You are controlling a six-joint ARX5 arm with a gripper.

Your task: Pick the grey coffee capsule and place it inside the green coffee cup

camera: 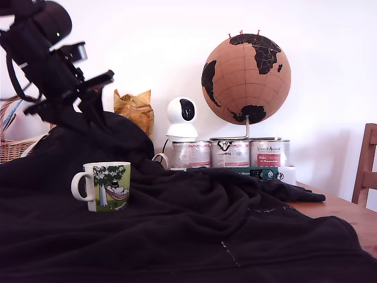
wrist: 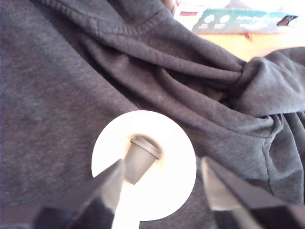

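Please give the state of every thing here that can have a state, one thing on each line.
gripper: open, above the capsule, holding nothing.
grey coffee capsule: lying on its side in the green cup, not gripped.
green coffee cup: upright on the cloth, handle to the exterior view's left; capsule inside.
dark cloth: spread over the table, wrinkled.
silver tins: upright, closed.

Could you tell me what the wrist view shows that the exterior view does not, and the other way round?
Only the wrist view shows the grey capsule lying on its side in the mug, with the open pincer above it. Only the exterior view shows the globe, three tins, a white camera and a chair. Both show the mug, the dark cloth and the green box.
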